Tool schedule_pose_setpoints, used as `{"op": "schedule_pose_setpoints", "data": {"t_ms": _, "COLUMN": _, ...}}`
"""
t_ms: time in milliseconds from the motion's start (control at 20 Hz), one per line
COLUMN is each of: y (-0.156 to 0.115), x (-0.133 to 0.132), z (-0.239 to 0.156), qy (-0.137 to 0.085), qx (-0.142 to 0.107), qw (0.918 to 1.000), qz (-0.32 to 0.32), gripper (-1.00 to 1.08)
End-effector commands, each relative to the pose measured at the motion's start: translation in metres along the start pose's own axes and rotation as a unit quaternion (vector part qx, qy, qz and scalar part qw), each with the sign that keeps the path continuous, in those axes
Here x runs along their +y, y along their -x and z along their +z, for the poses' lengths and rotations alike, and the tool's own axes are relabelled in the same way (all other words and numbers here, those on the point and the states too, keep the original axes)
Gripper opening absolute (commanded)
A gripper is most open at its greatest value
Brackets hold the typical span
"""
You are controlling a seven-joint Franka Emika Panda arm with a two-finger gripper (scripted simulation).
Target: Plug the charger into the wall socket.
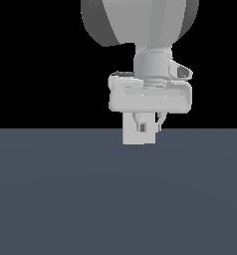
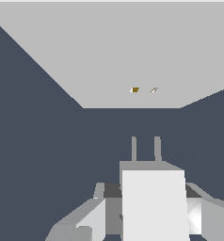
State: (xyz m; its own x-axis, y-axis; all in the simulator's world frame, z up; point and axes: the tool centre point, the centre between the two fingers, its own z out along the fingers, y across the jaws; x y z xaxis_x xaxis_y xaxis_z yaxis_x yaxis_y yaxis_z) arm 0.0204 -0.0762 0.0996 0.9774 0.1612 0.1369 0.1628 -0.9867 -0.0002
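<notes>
In the wrist view my gripper (image 2: 149, 214) is shut on the charger (image 2: 154, 197), a white-grey box held between the two fingers (image 2: 92, 216). Its two prongs (image 2: 134, 148) point at the wall socket (image 2: 114, 56), a flat grey face with two small holes (image 2: 135, 89). A gap of floor separates the prongs from the socket. In the exterior view the gripper (image 1: 150, 128) hangs just above the floor. The socket (image 1: 131, 137) shows as a white-grey block behind the fingers. I cannot tell the charger apart from it there.
A dark blue-grey floor (image 1: 65, 199) spreads all around. The arm's large grey link (image 1: 140, 20) fills the top of the exterior view above the hand (image 1: 150, 97).
</notes>
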Motion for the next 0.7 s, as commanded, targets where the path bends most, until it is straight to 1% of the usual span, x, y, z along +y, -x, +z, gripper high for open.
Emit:
{"op": "schedule_pose_setpoints", "data": {"t_ms": 0, "y": -0.005, "x": 0.0, "z": 0.0, "qy": 0.0, "qx": 0.0, "qw": 1.0, "qz": 0.0, "gripper": -1.0}}
{"op": "schedule_pose_setpoints", "data": {"t_ms": 450, "y": -0.034, "x": 0.0, "z": 0.004, "qy": 0.0, "qx": 0.0, "qw": 1.0, "qz": 0.0, "gripper": -1.0}}
{"op": "schedule_pose_setpoints", "data": {"t_ms": 650, "y": -0.042, "x": 0.0, "z": 0.006, "qy": 0.0, "qx": 0.0, "qw": 1.0, "qz": 0.0, "gripper": -1.0}}
